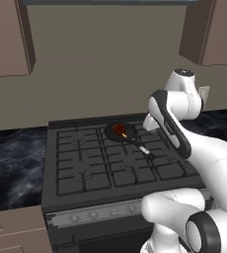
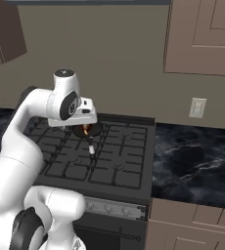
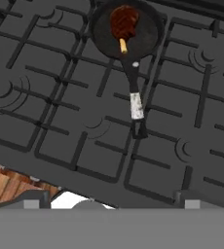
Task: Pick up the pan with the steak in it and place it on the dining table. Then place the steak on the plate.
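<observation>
Hand view: jaws wide over the stove

Hand view looks down on the stove [image 3: 60,121], where the gripper [image 3: 109,202] hangs open and empty above the front grates. Beyond it the pan [image 3: 143,34] sits on a rear burner with the steak [image 3: 124,22] inside, handle pointing toward the front edge. Nothing lies between. No writing is legible. Black marble counter [image 2: 197,156] flanks the stove; brown cabinets [image 2: 202,36] hang above it.

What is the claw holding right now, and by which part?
Nothing. The open claw hovers above the stove, apart from the pan, whose handle lies free.
</observation>
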Controlling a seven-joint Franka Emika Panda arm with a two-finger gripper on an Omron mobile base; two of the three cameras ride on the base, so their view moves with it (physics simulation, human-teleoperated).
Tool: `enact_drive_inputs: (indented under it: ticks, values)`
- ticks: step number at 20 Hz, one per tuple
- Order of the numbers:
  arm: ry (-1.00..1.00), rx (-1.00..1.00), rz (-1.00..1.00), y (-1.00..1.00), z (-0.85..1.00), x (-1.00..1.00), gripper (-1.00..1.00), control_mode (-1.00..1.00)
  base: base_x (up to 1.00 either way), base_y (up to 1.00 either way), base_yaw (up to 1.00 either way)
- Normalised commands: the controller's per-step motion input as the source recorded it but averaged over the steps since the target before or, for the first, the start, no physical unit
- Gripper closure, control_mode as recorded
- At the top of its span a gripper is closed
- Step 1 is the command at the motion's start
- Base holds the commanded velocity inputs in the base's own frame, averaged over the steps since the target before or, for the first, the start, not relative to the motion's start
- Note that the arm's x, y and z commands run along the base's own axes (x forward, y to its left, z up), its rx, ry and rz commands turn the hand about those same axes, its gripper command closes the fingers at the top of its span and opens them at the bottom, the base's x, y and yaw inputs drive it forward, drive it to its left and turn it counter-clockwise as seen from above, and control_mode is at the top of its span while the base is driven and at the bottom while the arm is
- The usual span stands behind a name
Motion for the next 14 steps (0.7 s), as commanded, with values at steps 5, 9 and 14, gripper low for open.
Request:
enact_drive_inputs:
  ticks: [5, 9, 14]
  values:
    - [0.01, -0.07, 0.16, 0.0, -0.52, 0.2, -1.0, -1.0, 0.0, 0.0, 0.0]
    - [0.0, -0.1, 0.14, 0.0, -0.55, 0.35, -1.0, -1.0, 0.0, 0.0, 0.0]
    - [0.0, -0.09, 0.12, 0.0, -0.49, 0.39, -1.0, -1.0, 0.0, 0.0, 0.0]
